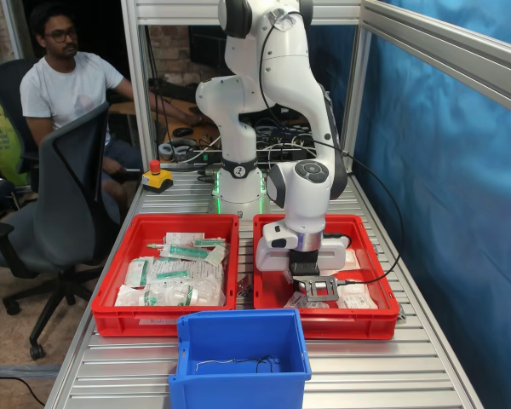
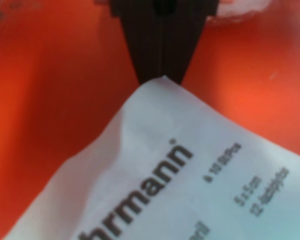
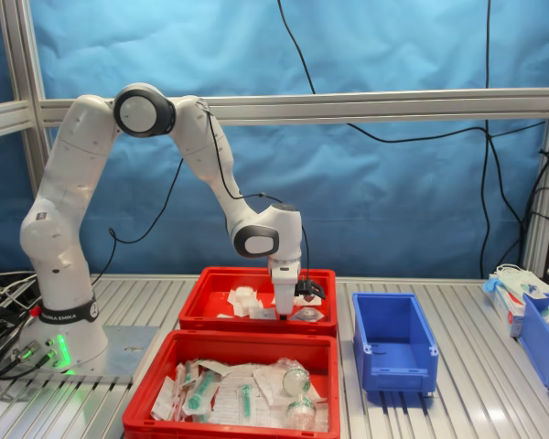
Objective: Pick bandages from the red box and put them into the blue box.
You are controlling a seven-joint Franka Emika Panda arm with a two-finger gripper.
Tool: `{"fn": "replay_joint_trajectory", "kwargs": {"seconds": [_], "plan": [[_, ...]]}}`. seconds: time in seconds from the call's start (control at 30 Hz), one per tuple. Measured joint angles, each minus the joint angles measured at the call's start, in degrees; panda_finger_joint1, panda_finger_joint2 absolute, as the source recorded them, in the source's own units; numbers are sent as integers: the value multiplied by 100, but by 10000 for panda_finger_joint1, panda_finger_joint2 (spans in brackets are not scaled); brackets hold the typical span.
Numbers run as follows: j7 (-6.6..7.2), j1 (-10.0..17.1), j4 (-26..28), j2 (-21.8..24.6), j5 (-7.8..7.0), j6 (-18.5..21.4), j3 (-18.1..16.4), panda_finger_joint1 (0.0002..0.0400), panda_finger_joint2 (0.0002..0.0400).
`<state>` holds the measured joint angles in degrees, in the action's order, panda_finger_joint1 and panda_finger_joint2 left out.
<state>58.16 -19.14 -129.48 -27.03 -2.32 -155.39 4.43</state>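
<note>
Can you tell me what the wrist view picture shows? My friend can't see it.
The end effector is shut on the corner of a white bandage packet with dark printed letters. Behind it is the orange-red floor of the red box. The picture is close up and a bit blurry.

A white bandage (image 2: 180, 175) with black print hangs from the black tool (image 2: 162, 75) over the red box (image 2: 50, 100).

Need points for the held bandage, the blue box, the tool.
bandage (image 2: 190, 175): wrist view, middle of the white printed packet.
blue box (image 1: 238, 328): first exterior view, front part of its thick rim.
tool (image 2: 163, 75): wrist view, where the closed fingertips pinch the packet's corner.
</note>
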Motion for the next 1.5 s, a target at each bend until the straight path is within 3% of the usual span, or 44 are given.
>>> {"fn": "replay_joint_trajectory", "kwargs": {"seconds": [0.53,0.57,0.7,0.73,0.87,0.9,1.03,1.07,1.2,1.23,1.37,1.4,1.5], "plan": [[0,0,0,0,0,0,3,4,4],[0,0,0,0,0,0,3,66,66],[0,0,0,0,0,0,3,66,66],[0,0,0,0,0,0,3,115,115],[0,0,0,0,0,0,3,115,115],[0,0,0,0,0,0,3,166,166],[0,0,0,0,0,0,3,166,166],[0,0,0,0,0,0,3,216,216],[0,0,0,0,0,0,3,216,216],[0,0,0,0,0,0,4,266,266],[0,0,1,0,0,0,24,266,266],[0,0,1,0,0,0,30,316,316],[0,0,2,0,0,0,62,316,316]]}}
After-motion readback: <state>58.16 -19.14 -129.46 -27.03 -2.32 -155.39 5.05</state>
